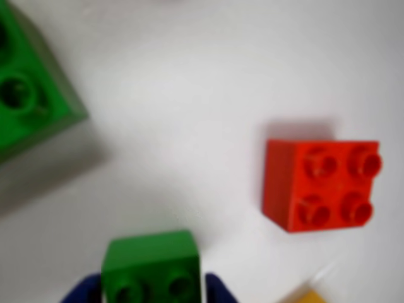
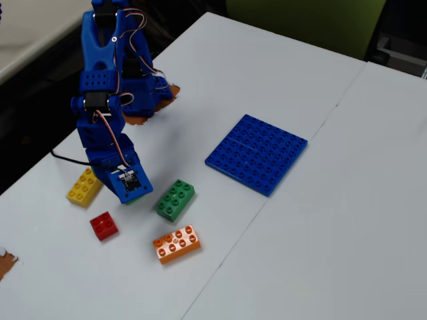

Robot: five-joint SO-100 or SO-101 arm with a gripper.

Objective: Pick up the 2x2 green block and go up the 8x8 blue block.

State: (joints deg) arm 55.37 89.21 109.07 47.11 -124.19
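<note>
Blue plastic five-joint arm (image 2: 107, 100) folded forward from its base, wrist pitched steeply down toward the desk. Blue two-finger claw (image 1: 153, 284) low at the bottom edge of the wrist view, fingers (image 1: 85, 291) clamped either side of a small green brick.
</note>
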